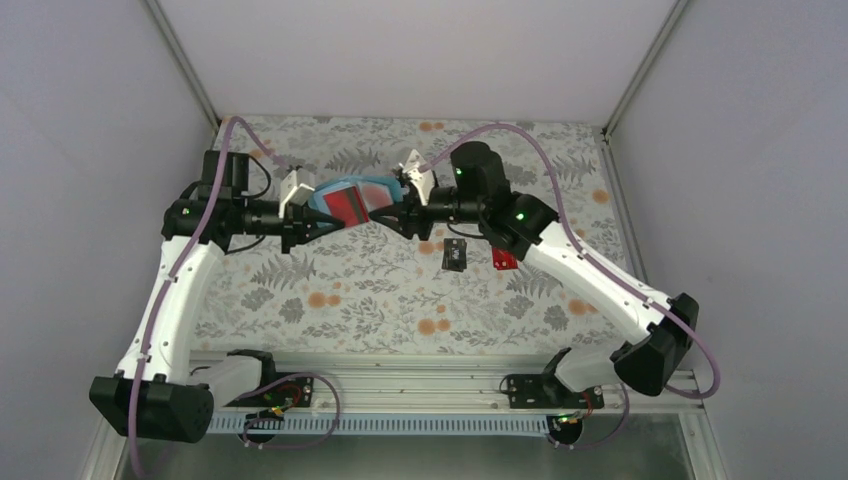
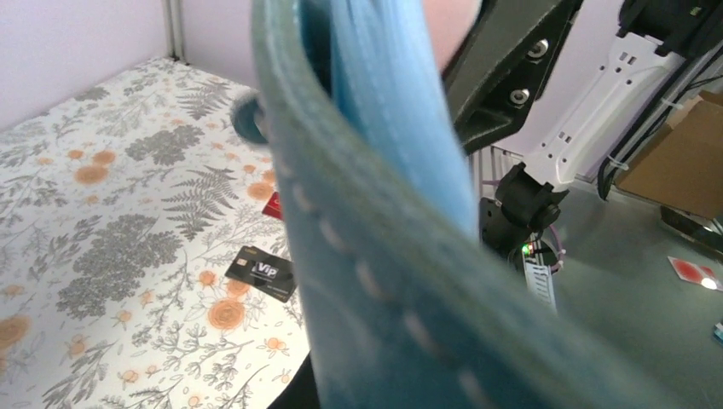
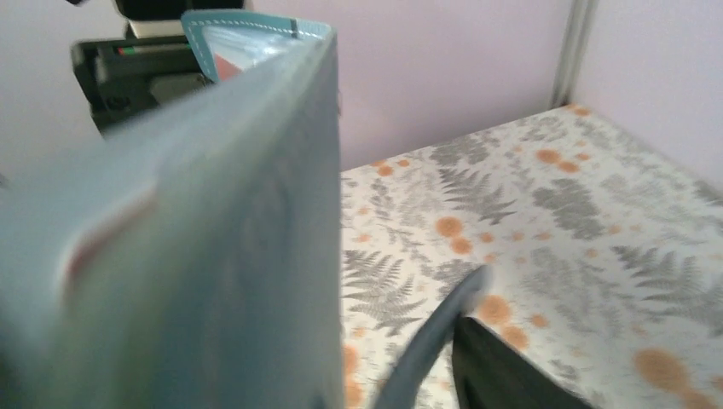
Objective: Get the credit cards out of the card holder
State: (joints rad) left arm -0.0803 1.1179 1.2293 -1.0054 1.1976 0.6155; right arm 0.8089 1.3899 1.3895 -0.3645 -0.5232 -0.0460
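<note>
From above, the card holder (image 1: 352, 198) hangs open in the air over the worktop (image 1: 340, 290), at about 10 o'clock from its middle. The left fingers (image 1: 322, 220) are clamped on its 8 o'clock corner. The right fingers (image 1: 393, 213) are opening at its 4 o'clock edge. A third card (image 1: 349, 207) that looks red sits inside the holder. The black card (image 1: 456, 255) lies flat on the worktop, at 4 o'clock from the holder and well apart from it. The red card (image 1: 503, 258) lies just beside it at 3 o'clock, partly under the right arm. In the left wrist view, the card holder (image 2: 367, 256) fills the middle, very close and blurry. The black card (image 2: 261, 273) lies at 9 o'clock from it on the worktop (image 2: 102, 213), with a bit of the red card (image 2: 273, 205) just past it at 12 o'clock. In the right wrist view, the card holder (image 3: 213, 256) fills the left side. A bit of the third card (image 3: 225, 65) peeks out at 12 o'clock.
</note>
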